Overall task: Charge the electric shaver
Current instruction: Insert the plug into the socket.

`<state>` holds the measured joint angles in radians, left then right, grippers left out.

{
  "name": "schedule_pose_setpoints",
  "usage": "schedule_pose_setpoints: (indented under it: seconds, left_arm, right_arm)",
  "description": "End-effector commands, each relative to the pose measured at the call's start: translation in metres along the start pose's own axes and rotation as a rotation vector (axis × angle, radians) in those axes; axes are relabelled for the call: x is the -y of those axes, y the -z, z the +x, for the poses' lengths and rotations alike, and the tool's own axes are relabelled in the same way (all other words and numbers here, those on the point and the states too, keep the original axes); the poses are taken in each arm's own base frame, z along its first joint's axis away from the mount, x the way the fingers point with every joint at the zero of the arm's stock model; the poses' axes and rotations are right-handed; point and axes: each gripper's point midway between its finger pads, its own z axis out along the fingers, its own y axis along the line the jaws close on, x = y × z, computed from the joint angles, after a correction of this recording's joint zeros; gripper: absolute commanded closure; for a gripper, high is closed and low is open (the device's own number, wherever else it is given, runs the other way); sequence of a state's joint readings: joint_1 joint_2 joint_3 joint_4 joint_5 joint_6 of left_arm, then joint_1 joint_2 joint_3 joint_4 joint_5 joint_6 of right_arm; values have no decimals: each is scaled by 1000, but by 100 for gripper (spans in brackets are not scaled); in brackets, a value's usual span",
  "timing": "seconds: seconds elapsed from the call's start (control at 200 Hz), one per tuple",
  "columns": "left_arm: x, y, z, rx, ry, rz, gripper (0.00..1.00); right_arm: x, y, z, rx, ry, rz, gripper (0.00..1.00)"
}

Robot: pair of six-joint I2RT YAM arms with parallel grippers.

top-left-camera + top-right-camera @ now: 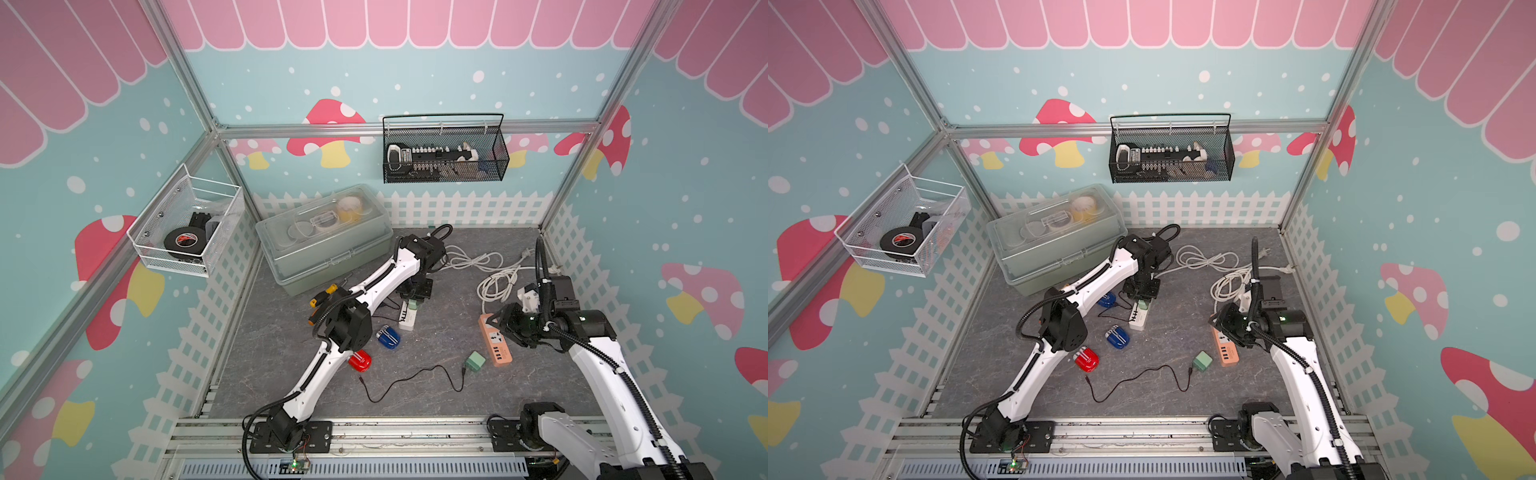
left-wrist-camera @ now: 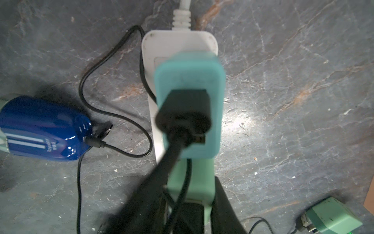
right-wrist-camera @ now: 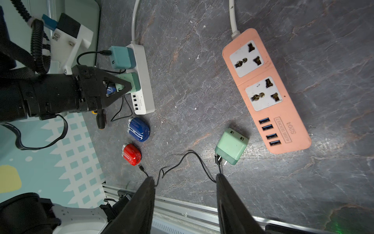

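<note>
Though cluttered, grey marbled tabletop [image 1: 532, 390]

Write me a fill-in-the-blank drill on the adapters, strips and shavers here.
1. The left gripper is shut on the green adapter plugged into the ___ strip.
2. Nothing is plugged into the ___ strip.
3. The cable of the loose adapter ends beside the ___ shaver.
4. The right gripper has its jaws ___.

Missing words: white; orange; red; open.
</note>
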<state>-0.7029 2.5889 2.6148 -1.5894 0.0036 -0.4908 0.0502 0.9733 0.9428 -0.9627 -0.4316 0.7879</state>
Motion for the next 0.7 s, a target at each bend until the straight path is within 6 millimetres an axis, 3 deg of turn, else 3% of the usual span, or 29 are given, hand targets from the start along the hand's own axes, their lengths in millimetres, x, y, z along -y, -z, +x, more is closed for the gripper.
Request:
schedule_pose_setpoints:
  seconds: [0.0,0.17,0.35,0.525,0.695]
  left_arm:
    - [-48,-60,23,-215,57,-195,100]
    - [-56,-76,25,-237,55,-249,100]
    - [-46,-78,24,-207,38,-256,100]
    - [-42,-48,16,-139,41,-223,70]
    - [-28,-8,10,-56,54,-132,52]
  right_arm:
    - [-7,2,-5,10,1,-27,51]
    - [-4,2,-2,4,-4,-22,51]
    - [-5,1,-4,3,-4,-19,52]
    - [-6,2,-5,10,-3,-19,51]
    - [-7,4,-8,20,-1,-18,49]
